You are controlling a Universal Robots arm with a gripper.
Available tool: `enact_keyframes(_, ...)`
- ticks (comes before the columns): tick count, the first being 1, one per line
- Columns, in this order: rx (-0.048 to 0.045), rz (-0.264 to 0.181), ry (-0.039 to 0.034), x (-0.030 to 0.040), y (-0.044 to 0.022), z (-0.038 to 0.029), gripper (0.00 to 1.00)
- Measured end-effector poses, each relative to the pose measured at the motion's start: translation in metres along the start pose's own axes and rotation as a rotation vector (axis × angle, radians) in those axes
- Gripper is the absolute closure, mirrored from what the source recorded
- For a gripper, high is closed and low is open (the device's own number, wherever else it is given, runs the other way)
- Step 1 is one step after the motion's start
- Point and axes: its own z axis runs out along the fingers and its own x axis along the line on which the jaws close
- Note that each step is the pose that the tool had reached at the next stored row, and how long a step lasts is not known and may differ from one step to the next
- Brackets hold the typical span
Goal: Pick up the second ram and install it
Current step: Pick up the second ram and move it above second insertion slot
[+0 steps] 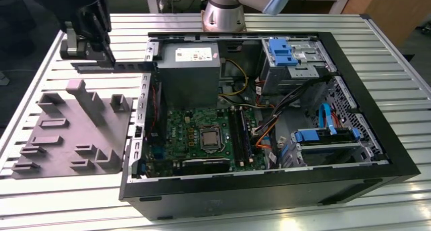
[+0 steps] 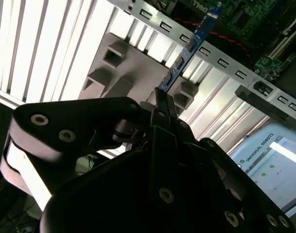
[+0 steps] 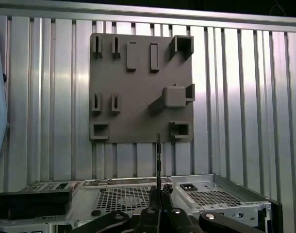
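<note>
We see the end effector (image 2: 160, 97) clamped near the middle of the ram (image 2: 189, 48); gripped so narrowly, it could tilt or slip and miss the slot (image 1: 241, 135).

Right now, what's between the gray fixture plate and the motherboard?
The computer case's side wall, in the exterior view, stands between the fixture plate and the motherboard. The end effector grips the RAM stick.
</note>
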Motion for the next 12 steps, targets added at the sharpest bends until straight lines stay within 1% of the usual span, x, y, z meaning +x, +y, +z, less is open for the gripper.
enact_keyframes(6,0.0000,0.000,0.0001,-0.0013,-0.0105,0.0005,0.88)
enact_keyframes(12,0.0000,0.000,0.0002,-0.0023,-0.0190,0.0010,0.88)
